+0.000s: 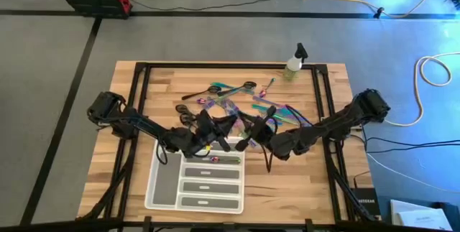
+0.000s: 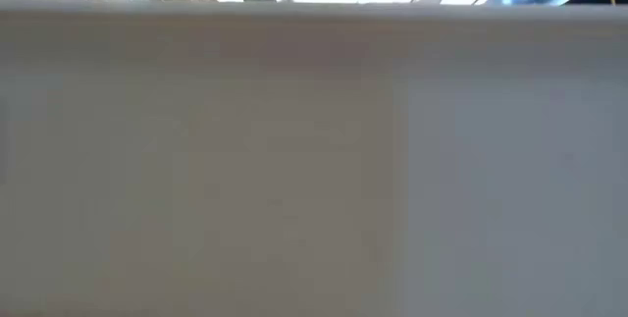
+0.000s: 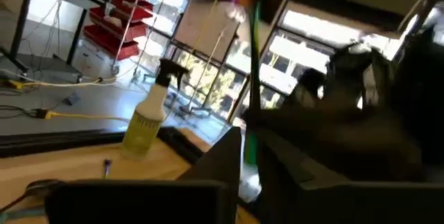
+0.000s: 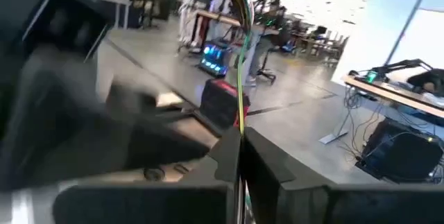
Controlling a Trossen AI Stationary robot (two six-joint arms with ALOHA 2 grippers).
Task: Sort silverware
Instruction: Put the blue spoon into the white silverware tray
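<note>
A: From above we see both arms meeting near the middle of the wooden surface (image 1: pixel 316 189), just past the far edge of the white tray (image 1: pixel 162 189). The left end effector (image 1: pixel 215 128) and the right end effector (image 1: pixel 248 135) sit close together, nearly facing each other.

B: And in the left wrist view we see a slim iridescent utensil (image 3: pixel 253 64) standing upright between that arm's dark fingers (image 3: pixel 222 154), which stand slightly apart around it. We cannot tell if it is a fork, knife or spoon.

A: The right wrist view gives us much the same: a thin greenish piece (image 4: pixel 241 50) rising from between its fingers (image 4: pixel 225 158), though these are clamped on it. Whether both views show one and the same piece, we cannot say.

B: The rest of the silverware (image 1: pixel 237 99) lies scattered on the surface beyond the end effectors, purple-teal pieces mixed with dark ones. One or two pieces (image 1: pixel 215 159) lie in the tray's second compartment from the far edge.

A: We also see the spray bottle (image 1: pixel 294 61) upright near the far right corner, well apart from the pile. The low view shows us mostly a pale surface (image 2: pixel 314 160), with a strip of ceiling above it.
</note>
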